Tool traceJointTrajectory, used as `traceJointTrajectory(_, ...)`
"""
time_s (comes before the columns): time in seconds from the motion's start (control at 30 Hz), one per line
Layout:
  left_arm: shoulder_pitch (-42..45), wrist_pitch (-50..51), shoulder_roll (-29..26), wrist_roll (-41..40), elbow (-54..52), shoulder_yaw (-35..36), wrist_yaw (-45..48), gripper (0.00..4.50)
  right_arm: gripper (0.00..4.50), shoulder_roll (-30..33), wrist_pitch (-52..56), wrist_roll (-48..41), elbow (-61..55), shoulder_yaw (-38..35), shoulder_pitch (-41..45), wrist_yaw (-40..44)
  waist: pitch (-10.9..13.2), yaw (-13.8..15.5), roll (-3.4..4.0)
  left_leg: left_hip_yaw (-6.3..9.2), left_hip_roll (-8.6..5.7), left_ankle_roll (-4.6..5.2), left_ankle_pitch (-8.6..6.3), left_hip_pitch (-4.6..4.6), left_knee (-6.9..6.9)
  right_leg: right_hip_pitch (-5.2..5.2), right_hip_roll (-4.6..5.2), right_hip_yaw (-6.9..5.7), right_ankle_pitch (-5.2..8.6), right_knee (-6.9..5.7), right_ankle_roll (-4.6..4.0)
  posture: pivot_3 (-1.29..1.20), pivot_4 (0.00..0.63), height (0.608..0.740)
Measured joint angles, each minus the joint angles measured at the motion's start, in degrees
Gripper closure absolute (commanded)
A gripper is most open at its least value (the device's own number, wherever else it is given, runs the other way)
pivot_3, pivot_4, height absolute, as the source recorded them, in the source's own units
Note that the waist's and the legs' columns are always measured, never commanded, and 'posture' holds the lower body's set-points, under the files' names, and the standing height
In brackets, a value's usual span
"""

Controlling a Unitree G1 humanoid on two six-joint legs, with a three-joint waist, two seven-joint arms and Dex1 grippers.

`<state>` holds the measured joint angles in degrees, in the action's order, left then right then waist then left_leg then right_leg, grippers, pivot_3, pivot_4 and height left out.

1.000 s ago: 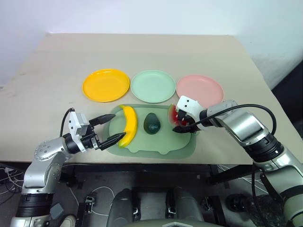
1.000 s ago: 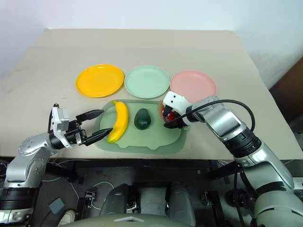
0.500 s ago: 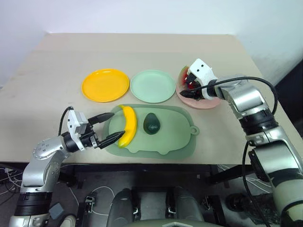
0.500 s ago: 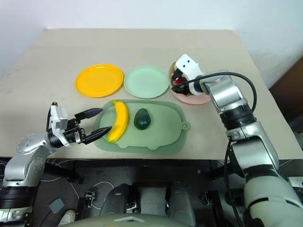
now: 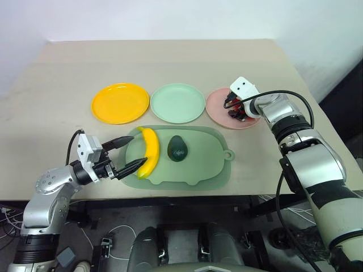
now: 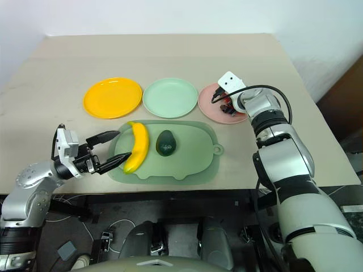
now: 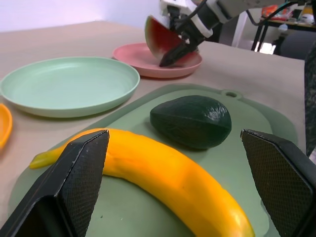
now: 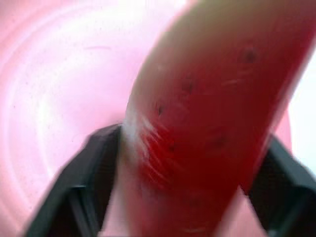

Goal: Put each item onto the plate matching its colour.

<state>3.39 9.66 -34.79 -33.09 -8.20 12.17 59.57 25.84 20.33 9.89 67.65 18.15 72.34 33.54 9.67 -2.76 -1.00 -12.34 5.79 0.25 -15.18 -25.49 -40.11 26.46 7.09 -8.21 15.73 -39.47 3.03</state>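
The red watermelon wedge [image 7: 160, 38] stands on the pink plate [image 5: 218, 111]. My right gripper [image 5: 236, 109] is open around it, with a finger [image 8: 74, 182] on each side of the wedge. The yellow banana [image 5: 148, 158] and the dark green avocado [image 5: 177, 148] lie on the pale green tray [image 5: 210, 165]. At the tray's left end my left gripper [image 5: 140, 149] is open, its fingers pointing toward the banana. The yellow-orange plate [image 5: 120, 102] and the mint green plate [image 5: 180, 103] hold nothing.
The three plates stand in a row behind the tray on a beige table [image 5: 170, 62]. The tray lies close to the table's front edge. A black cable [image 5: 295, 97] loops over my right forearm.
My right arm carried the watermelon wedge from the tray's right end out to the pink plate, and its fingers have opened. The left arm has stayed still.
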Motion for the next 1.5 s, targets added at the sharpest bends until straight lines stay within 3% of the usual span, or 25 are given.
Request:
traceJointTrajectory(0.23,-0.29,-0.01,0.0,0.0,-0.01,0.03,0.06,0.0,0.01,0.78,-0.97,0.01,-1.83,-2.9,0.14,2.51,0.01,0.15,0.02,0.02,0.0,0.0,0.0,-0.01,-0.01,0.01,0.0,0.02,0.0,-0.01,0.0,0.0,0.15,0.695)
traceJointTrajectory(0.43,1.07,-0.05,0.0,0.0,0.31,-0.12,0.48,0.0,0.01,5.42,1.23,-1.12,-16.48,-6.09,-2.77,6.26,0.05,0.19,0.08,0.02,0.0,0.0,0.0,0.01,0.0,0.02,0.0,0.05,0.0,0.0,0.0,0.0,0.15,0.695)
traceJointTrajectory(0.73,2.8,-0.05,0.04,0.01,1.76,-0.48,1.82,0.0,0.01,5.96,29.47,-12.24,-52.25,-15.01,-14.97,9.62,0.04,0.23,0.07,0.08,0.02,0.0,0.0,0.0,0.0,0.01,0.0,0.04,0.0,0.0,-0.01,0.0,0.15,0.695)
traceJointTrajectory(0.97,3.32,-0.02,0.02,-0.03,2.54,-0.48,2.28,0.0,0.01,0.17,43.94,-26.0,-76.32,-21.36,-29.48,9.36,0.02,0.49,0.05,0.14,0.0,0.01,-0.01,0.01,0.0,-0.04,0.01,0.02,-0.01,0.03,-0.01,0.0,0.15,0.695)
traceJointTrajectory(1.13,3.16,0.06,-0.17,-0.08,2.55,-0.05,2.49,0.0,0.01,-5.35,52.49,-31.21,-85.08,-21.58,-35.23,4.88,0.01,0.24,0.02,0.16,0.02,0.0,-0.01,0.03,0.02,-0.04,-0.02,0.01,-0.01,0.02,-0.02,0.0,0.15,0.695)
traceJointTrajectory(1.3,2.99,0.24,-1.14,-0.12,2.52,0.34,2.5,0.0,0.01,-14.14,60.51,-33.39,-85.87,-20.8,-36.49,-1.47,0.0,0.35,0.01,0.16,-0.01,0.0,-0.01,0.01,0.02,-0.05,-0.02,0.01,-0.01,0.04,-0.02,0.0,0.15,0.695)
traceJointTrajectory(1.5,2.95,0.99,-1.26,-0.14,2.51,0.58,2.41,0.0,0.01,-19.02,64.9,-34.12,-82.44,-21.94,-36.25,-5.71,-0.05,0.48,-0.06,0.17,-0.02,0.01,-0.01,0.01,0.02,-0.07,-0.02,0.0,-0.01,0.05,-0.02,0.0,0.15,0.695)
